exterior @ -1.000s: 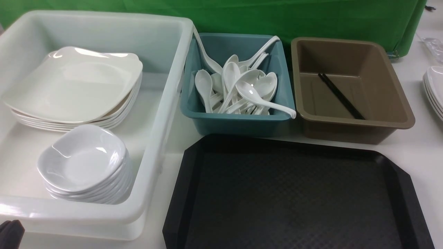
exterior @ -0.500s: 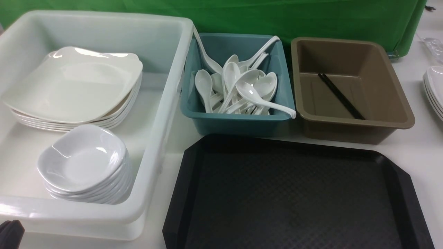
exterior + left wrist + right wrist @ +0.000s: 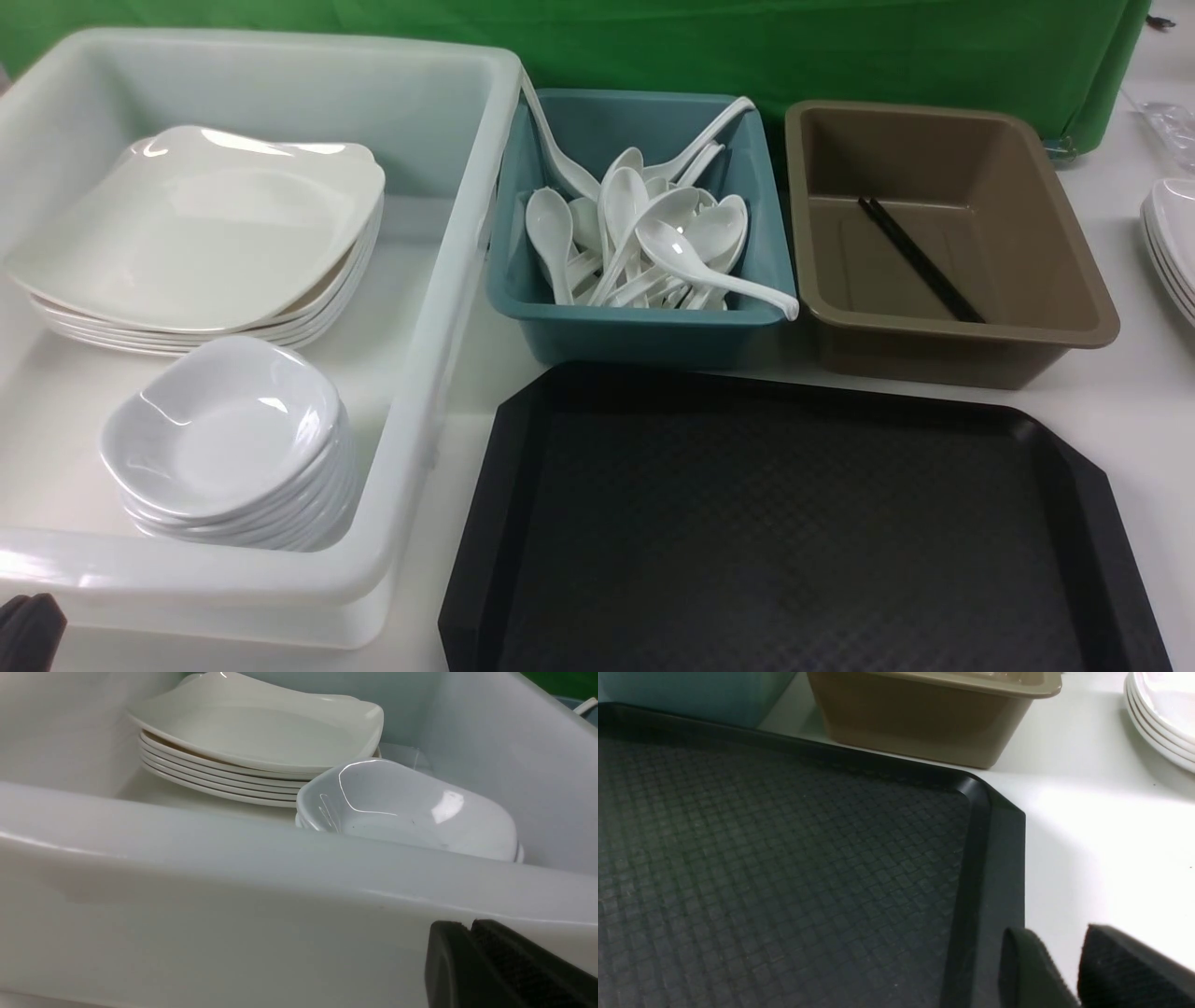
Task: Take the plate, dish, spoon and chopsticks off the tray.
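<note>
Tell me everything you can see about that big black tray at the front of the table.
The big black rectangular plastic tray has cut corners, a smooth raised rim and a floor embossed with a woven square texture. It lies flat on the white table, nothing resting on the part in view; its near edge runs out of frame. Its far rim sits just in front of the teal tub of white spoons and the brown tub with black chopsticks. The right gripper hovers by its right rim.

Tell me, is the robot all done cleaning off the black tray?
It looks done. The tray shows nothing on it. Plates and dishes are stacked in the white tub, spoons fill the teal tub, and chopsticks lie in the brown tub. Neither arm holds anything, and nothing seems left.
</note>
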Action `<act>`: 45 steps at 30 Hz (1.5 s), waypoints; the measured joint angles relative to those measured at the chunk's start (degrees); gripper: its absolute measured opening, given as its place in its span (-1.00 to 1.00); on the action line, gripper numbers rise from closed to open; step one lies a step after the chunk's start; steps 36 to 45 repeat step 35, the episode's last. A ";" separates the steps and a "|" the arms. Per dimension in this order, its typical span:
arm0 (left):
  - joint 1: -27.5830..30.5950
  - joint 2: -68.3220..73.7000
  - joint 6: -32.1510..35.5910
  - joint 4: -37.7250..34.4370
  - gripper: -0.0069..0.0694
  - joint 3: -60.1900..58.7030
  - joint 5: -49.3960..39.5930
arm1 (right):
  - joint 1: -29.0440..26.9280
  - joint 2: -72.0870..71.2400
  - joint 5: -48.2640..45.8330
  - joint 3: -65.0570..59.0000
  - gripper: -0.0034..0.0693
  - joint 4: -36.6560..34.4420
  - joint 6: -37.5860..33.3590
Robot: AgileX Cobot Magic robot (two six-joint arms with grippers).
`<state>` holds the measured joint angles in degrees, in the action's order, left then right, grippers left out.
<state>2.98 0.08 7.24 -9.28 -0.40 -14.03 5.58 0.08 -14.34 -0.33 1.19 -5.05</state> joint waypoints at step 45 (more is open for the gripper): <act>0.00 0.00 0.12 0.00 -0.77 0.00 0.00 | 0.00 0.00 0.00 0.00 -0.25 0.00 0.00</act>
